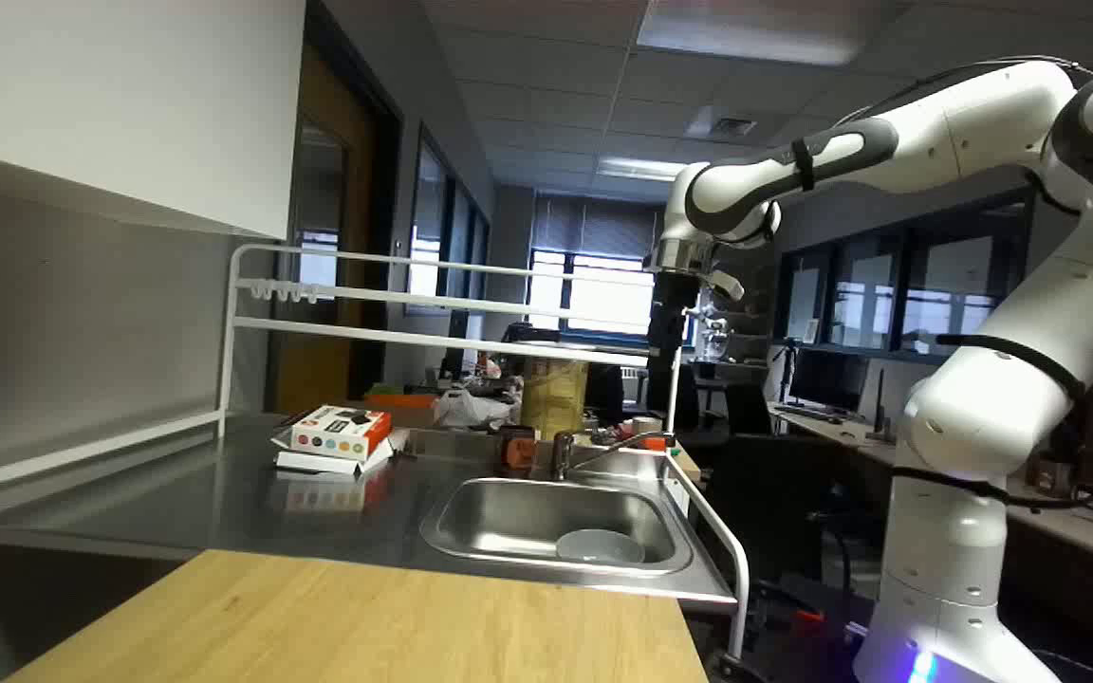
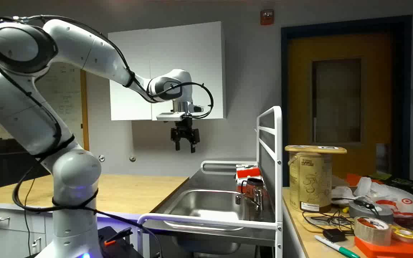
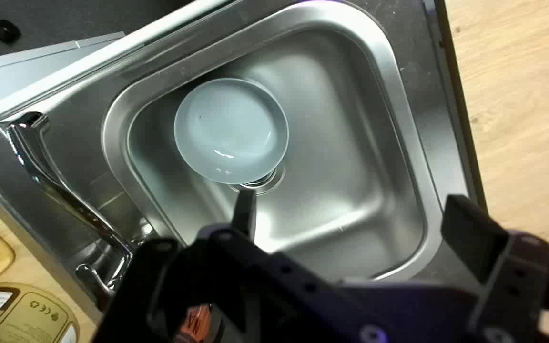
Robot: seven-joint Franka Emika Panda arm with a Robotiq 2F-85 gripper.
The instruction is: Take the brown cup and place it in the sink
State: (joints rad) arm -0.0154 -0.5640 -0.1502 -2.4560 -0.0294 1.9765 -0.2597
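Observation:
The brown cup (image 1: pixel 517 447) stands on the steel counter behind the sink, beside the faucet. It also shows in an exterior view (image 2: pixel 254 185), with its handle visible. In the wrist view only a reddish-brown part of the cup (image 3: pixel 197 324) shows at the bottom, mostly hidden by a finger. The steel sink (image 1: pixel 452 503) also shows in an exterior view (image 2: pixel 206 192) and in the wrist view (image 3: pixel 401 90). My gripper (image 2: pixel 185 147) is open and empty, high above the sink. In the wrist view its fingers (image 3: pixel 353 207) are wide apart with nothing between them.
A pale bowl (image 3: pixel 231 131) lies in the sink, partly over the drain. The faucet (image 3: pixel 65 186) rises at the back edge, close to the cup. A white rail (image 2: pixel 278 172) borders the counter. A box (image 1: pixel 342 432) lies on the counter. A wooden worktop (image 1: pixel 366 617) adjoins it.

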